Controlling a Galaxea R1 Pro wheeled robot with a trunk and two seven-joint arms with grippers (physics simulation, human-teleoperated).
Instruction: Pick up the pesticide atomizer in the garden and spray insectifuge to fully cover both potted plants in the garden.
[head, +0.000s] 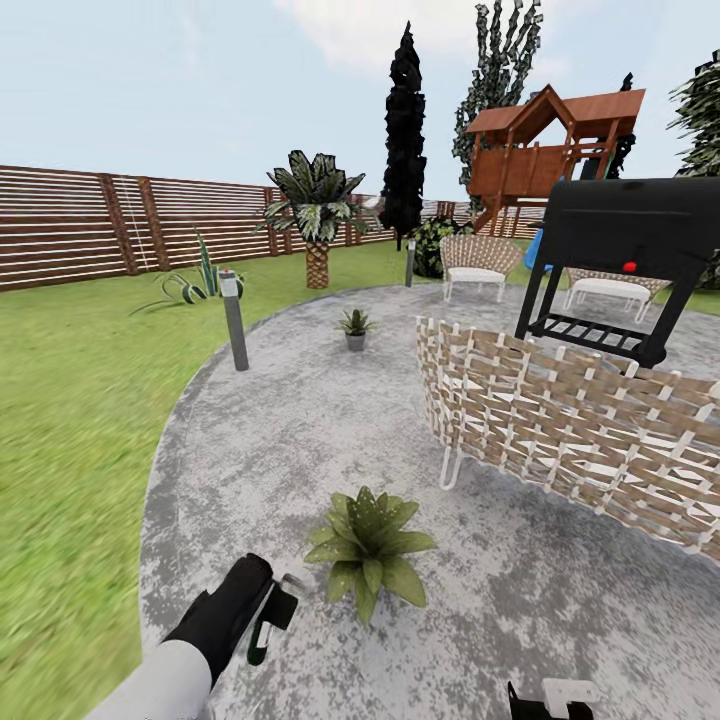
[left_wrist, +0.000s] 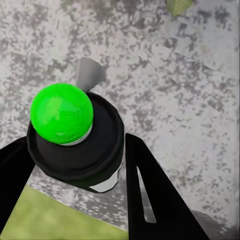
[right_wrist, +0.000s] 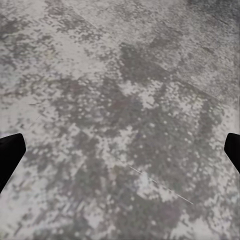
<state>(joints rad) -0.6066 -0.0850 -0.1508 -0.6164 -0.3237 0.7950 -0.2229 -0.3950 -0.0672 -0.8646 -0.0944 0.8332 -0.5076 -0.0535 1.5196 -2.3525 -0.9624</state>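
On the round mottled patio (head: 300, 430), the nearer potted plant (head: 368, 552) stood just ahead and to the right of the left gripper (head: 268, 612), close beside it and apart from it, its broad leaves spread low over the paving. That gripper was closed around the pesticide atomizer (head: 259, 640), and the left wrist view showed the bottle's black trigger head with its green spot (left_wrist: 62, 113) seated between the two dark fingers (left_wrist: 155, 195), the grey nozzle tip (left_wrist: 89, 74) pointing away over the stone. The bottle's long axis ran roughly along the fingers, down toward the ground, and I judged that the nozzle would have to swing rightward to face the rosette before any spray could land on it. The second potted plant (head: 355, 328) sat well apart, farther up the patio near its far edge, beyond a wicker chair (head: 570, 430) and to the right of a short grey lamp post (head: 234, 320). The right gripper (head: 548, 702) hung at the frame's lower edge in the head view, holding nothing; in its wrist view the finger tips (right_wrist: 10, 155) stood wide apart over bare paving. The left arm was plainly the nearer one to the first plant, and it already carried the sprayer.
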